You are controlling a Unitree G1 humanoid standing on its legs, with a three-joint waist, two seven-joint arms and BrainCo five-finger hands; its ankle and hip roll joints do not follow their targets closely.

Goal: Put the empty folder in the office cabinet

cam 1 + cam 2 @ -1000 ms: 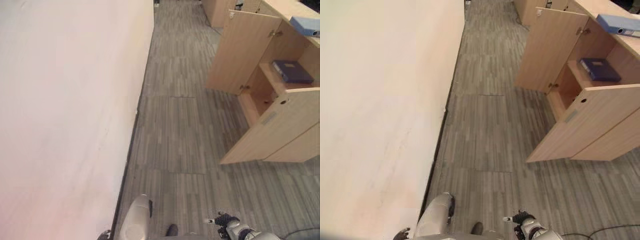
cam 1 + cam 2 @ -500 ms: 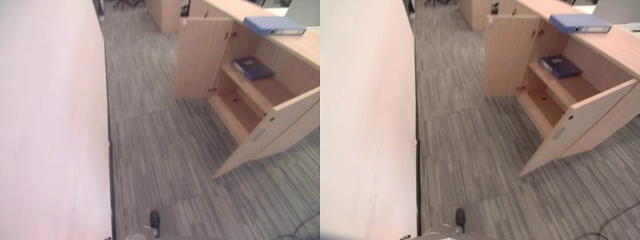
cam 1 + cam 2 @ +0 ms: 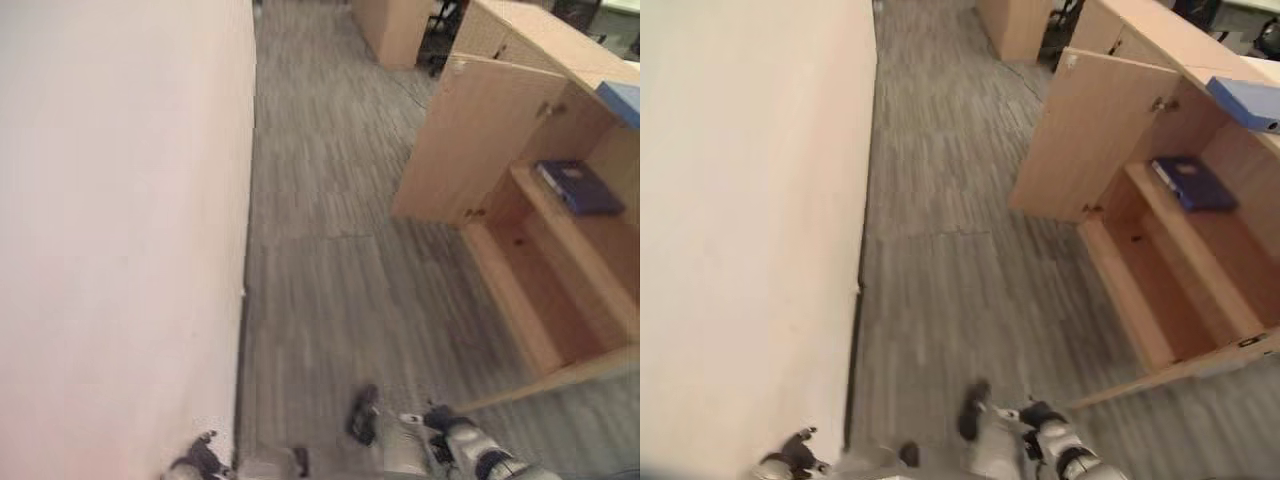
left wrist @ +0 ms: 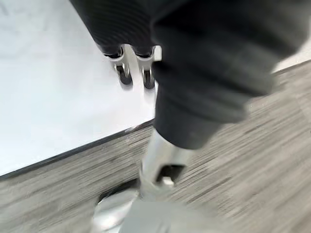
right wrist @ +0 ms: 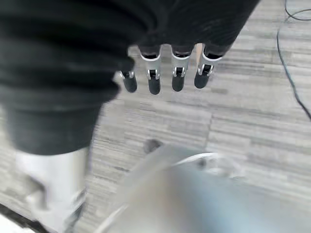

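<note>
The wooden office cabinet (image 3: 1185,270) stands open on the right, its far door (image 3: 460,140) swung out over the carpet. A dark blue folder (image 3: 1193,183) lies flat on the upper shelf inside. A light blue folder (image 3: 1248,100) rests on the cabinet's top. My right hand (image 5: 165,77) hangs low over the carpet with relaxed fingers and holds nothing; it also shows at the bottom of the head views (image 3: 450,450). My left hand (image 4: 131,68) hangs beside the pale wall, fingers loose and empty, low at the left (image 3: 790,460).
A pale wall (image 3: 110,220) runs along the whole left side with a dark skirting strip. Grey striped carpet (image 3: 330,250) stretches ahead between wall and cabinet. The near cabinet door (image 3: 560,375) juts out at lower right. More wooden furniture (image 3: 395,30) stands at the far end.
The camera has swung, so the whole scene has shifted and the cabinet sits nearer the right edge. Both hands have come into view at the bottom; the folders have not moved.
</note>
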